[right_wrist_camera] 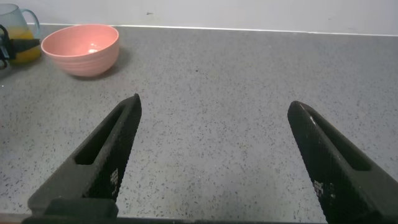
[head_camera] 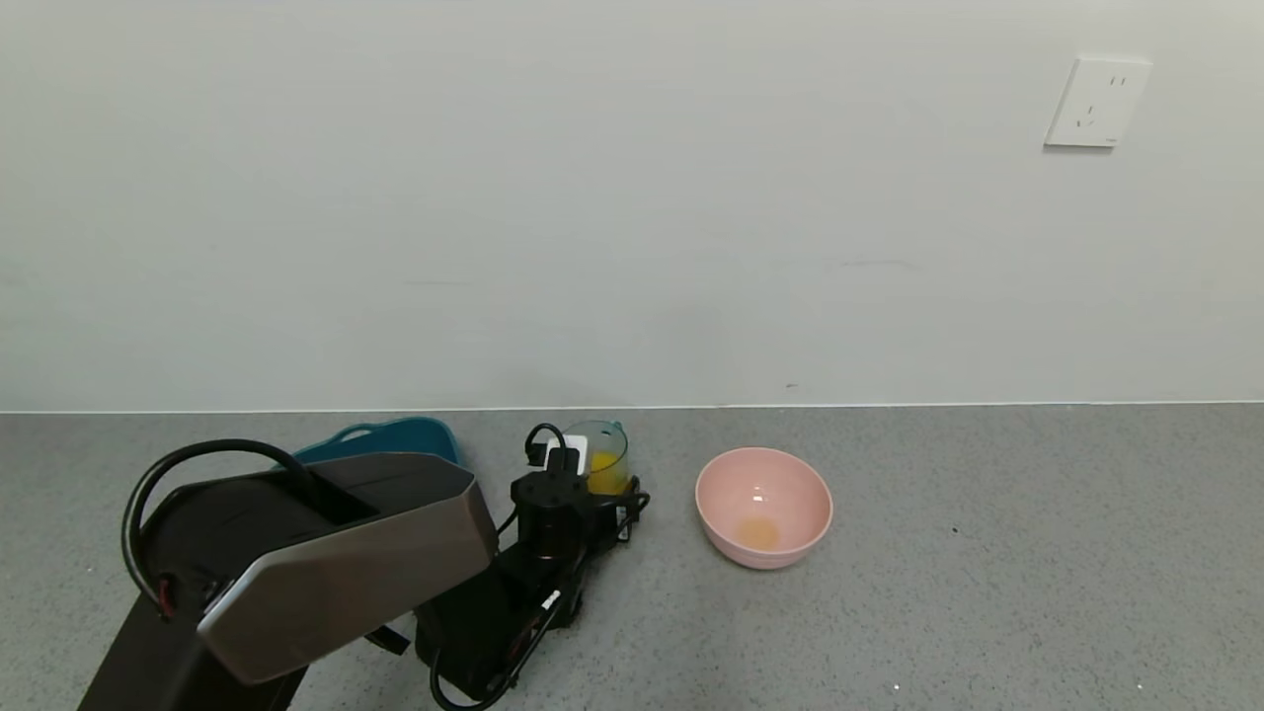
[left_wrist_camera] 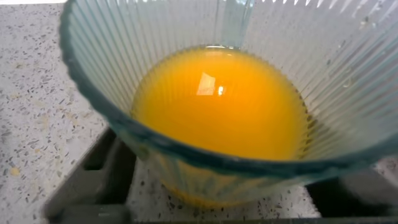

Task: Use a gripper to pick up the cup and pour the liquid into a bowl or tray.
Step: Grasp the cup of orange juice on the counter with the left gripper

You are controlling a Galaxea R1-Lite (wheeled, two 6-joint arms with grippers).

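Left gripper (head_camera: pixel 592 484): black, with cables and a small white block, at the end of a dark arm under a grey metallic cover, reaching forward over the grey speckled countertop (head_camera: pixel 987 553); fingers (left_wrist_camera: pixel 93 180) seen on both sides of the cup in the left wrist view, closing around it, not yet grasping it. Cup (head_camera: pixel 602 456): transparent blue-green tumbler, finely ribbed, upright, low over the counter, contact with the surface not discernible, between the teal tub and the pink bowl, near the wall. Liquid (left_wrist_camera: pixel 221 102): opaque orange-yellow, filling the lower part of the cup, surface level and well below the rim. Teal tub (head_camera: pixel 395 436): dark teal plastic, loop handle showing at its far end, just to the left of the cup, mostly hidden behind the arm cover. Pink bowl (head_camera: pixel 763 506): round, upright on the counter to the right of the cup, apart from it, with an orange-yellow patch at its bottom. Right gripper (right_wrist_camera: pixel 211 162): well above bare counter, well to the right of the bowl, fingers spread wide, holding nothing. White wall socket (head_camera: pixel 1096 102): on the wall, upper right.
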